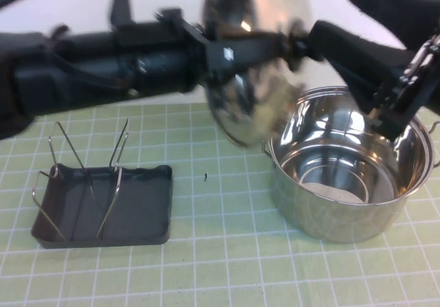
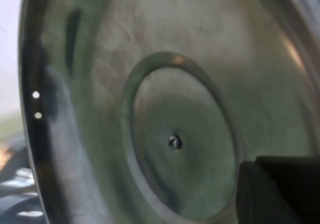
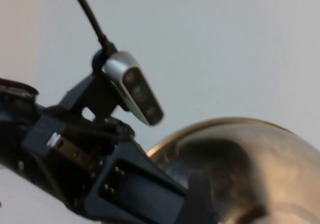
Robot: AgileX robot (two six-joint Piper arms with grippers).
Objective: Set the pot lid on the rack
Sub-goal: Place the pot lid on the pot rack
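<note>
The pot lid [image 1: 256, 8] is in the air, standing on edge and tilted, above the left rim of the pot. My right gripper [image 1: 306, 40] comes from the right and is open near the black knob [image 1: 295, 46]. My left gripper [image 1: 265, 46] reaches in from the left, across the lid's face. The lid's hollow underside [image 2: 175, 108], with its centre screw, fills the left wrist view. Its domed outer side [image 3: 250, 159] shows in the right wrist view. The rack [image 1: 141, 218], wire prongs on a dark grey tray, stands on the mat at the lower left, apart from both grippers.
The deep steel pot [image 1: 344, 190] stands open on the green gridded mat [image 1: 220, 252] at the right, under my right arm. The left arm's body and wrist camera [image 3: 135, 91] show in the right wrist view.
</note>
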